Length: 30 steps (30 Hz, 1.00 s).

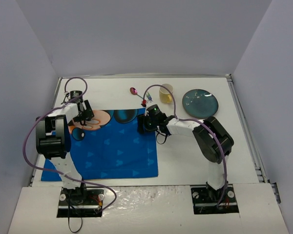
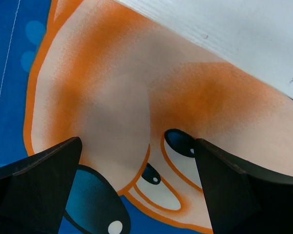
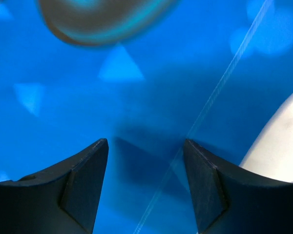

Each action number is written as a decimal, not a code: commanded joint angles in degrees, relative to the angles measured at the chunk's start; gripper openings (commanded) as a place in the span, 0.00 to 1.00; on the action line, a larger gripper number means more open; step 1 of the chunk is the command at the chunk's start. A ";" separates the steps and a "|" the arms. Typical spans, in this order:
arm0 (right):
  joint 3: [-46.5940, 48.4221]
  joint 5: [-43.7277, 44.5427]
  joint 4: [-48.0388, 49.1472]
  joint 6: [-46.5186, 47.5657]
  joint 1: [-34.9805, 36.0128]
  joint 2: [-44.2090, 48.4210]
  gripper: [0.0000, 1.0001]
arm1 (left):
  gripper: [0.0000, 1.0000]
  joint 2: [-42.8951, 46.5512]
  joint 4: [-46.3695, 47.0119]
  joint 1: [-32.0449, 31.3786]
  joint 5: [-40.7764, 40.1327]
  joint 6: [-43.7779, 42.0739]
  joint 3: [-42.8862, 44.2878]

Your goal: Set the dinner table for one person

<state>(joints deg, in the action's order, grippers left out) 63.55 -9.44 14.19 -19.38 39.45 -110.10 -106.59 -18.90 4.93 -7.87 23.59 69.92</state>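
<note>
On the left side of the dinner table (image 1: 195,151), a white top walled in by plain grey panels, lies a blue placemat (image 1: 117,146) printed with pale triangles and a cartoon figure. It covers the left and middle of the table and reaches almost to the near edge.

The left gripper (image 1: 84,113) hangs over the far left corner of the placemat, above the orange and cream part of the print. In the left wrist view its fingers (image 2: 44,180) stand as wide apart as they go, with nothing between them; below them are the cartoon face (image 2: 112,97) and, at the upper right, a strip of bare white table (image 2: 234,29).

Further right, the right gripper (image 1: 142,122) sits low over the placemat's right edge, near its far right corner. The right wrist view shows its fingers (image 3: 83,185) partly apart and empty, with blue cloth (image 3: 136,97) and a pale stitched line running under the gap.

Beyond that gripper, on bare table, lie a small pink-purple item (image 1: 133,90) and a small red and blue one (image 1: 145,102), both too small to make out. Just to their right stands a yellow cup (image 1: 166,93), upright. Right of the cup, apart from it, a dark teal plate (image 1: 199,103) lies flat near the far right corner.
</note>
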 commanded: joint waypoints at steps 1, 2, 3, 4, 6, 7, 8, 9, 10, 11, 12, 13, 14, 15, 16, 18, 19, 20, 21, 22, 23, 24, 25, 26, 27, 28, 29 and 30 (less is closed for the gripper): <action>-6.16 -0.14 6.55 -5.06 -1.22 0.90 0.59 | 0.97 -1.38 0.12 1.13 -2.06 0.14 3.10; -8.65 0.25 6.56 -5.69 -1.77 1.26 0.59 | 0.97 -1.74 -0.07 1.37 -1.99 0.29 3.19; -10.22 0.53 6.56 -6.30 -2.22 1.61 0.59 | 0.97 -2.17 -0.32 1.79 -1.98 0.47 3.44; -11.60 0.87 6.56 -6.99 -2.66 2.49 0.60 | 0.97 -2.76 -0.81 1.99 -1.98 0.49 3.54; -15.40 1.83 6.36 -8.59 -3.96 4.19 0.60 | 0.96 -3.16 -1.21 2.14 -2.50 0.49 3.95; -16.92 2.45 6.05 -9.03 -4.52 5.03 0.60 | 0.96 -3.30 -1.34 2.21 -2.70 0.51 4.08; -17.82 3.26 5.43 -8.92 -4.90 5.84 0.60 | 0.96 -3.36 -1.40 2.27 -2.76 0.58 4.08; -18.06 3.76 5.11 -8.57 -5.08 6.47 0.60 | 0.97 -3.36 -1.41 2.36 -2.77 0.58 4.17; -18.28 4.25 4.79 -8.22 -5.27 7.11 0.60 | 0.97 -3.36 -1.41 2.45 -2.76 0.58 4.26; -18.03 4.35 4.20 -7.92 -5.56 8.20 0.60 | 0.97 -3.36 -1.41 2.55 -2.67 0.58 4.31; -17.69 4.35 3.64 -7.54 -5.80 9.26 0.60 | 0.97 -3.32 -1.43 2.63 -2.55 0.52 4.39; -17.06 4.07 3.17 -6.91 -5.86 10.24 0.60 | 0.97 -3.15 -1.55 2.63 -2.38 0.29 4.56; -16.35 3.61 2.54 -6.34 -5.92 11.33 0.60 | 0.97 -2.75 -1.70 2.63 -2.21 0.00 4.76; -15.61 3.09 1.88 -5.81 -5.96 12.51 0.60 | 0.97 -2.20 -1.87 2.62 -2.02 -0.34 4.99; -15.02 2.82 1.51 -5.26 -5.97 14.27 0.60 | 0.97 -0.89 -2.14 2.53 -1.53 -0.84 5.40; -13.00 2.42 0.96 -4.55 -5.97 16.75 0.60 | 0.97 1.27 -2.69 2.14 -0.94 -1.90 6.54; -12.05 2.41 0.72 -4.31 -6.04 17.64 0.60 | 0.97 2.38 -3.08 2.10 -0.63 -1.97 6.63; -10.58 2.30 0.64 -3.80 -6.05 18.44 0.60 | 0.97 4.50 -3.94 1.53 -0.36 -2.39 7.33; -8.96 2.17 0.61 -3.22 -6.05 19.21 0.60 | 0.97 6.86 -4.91 0.82 -0.10 -2.90 8.20; -7.39 2.11 0.63 -2.64 -6.05 19.89 0.60 | 0.97 9.35 -5.99 -0.01 0.11 -3.41 9.08; -6.21 2.52 1.05 -2.05 -6.05 19.68 0.59 | 0.97 12.85 -7.90 -1.82 -0.05 -3.77 9.84; -4.98 2.78 1.36 -1.08 -6.05 19.02 0.59 | 0.97 15.16 -8.83 -3.25 -0.15 -3.42 9.48; -3.35 2.93 1.68 -0.32 -6.05 18.27 0.58 | 0.97 17.28 -9.57 -4.95 -0.18 -3.03 8.93; -1.62 2.93 2.00 0.16 -6.08 17.08 0.57 | 0.97 19.65 -9.87 -7.41 -0.13 -2.45 7.48; -0.68 2.93 2.26 0.65 -6.15 15.43 0.57 | 0.97 22.73 -9.91 -10.37 -0.15 -1.61 5.34; 0.65 2.91 2.46 0.68 -6.24 14.16 0.56 | 0.97 24.84 -9.68 -12.51 -0.26 -0.43 4.90; 2.78 2.64 2.79 0.86 -6.33 11.94 0.55 | 0.97 28.10 -8.93 -16.02 0.18 1.81 1.04; 4.44 2.29 3.00 1.14 -6.47 10.96 0.53 | 0.97 29.29 -8.51 -17.42 0.66 3.74 -2.42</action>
<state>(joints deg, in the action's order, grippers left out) 62.05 -7.75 14.21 -20.90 33.41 -95.44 -87.14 -26.72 -4.58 -8.12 22.38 73.47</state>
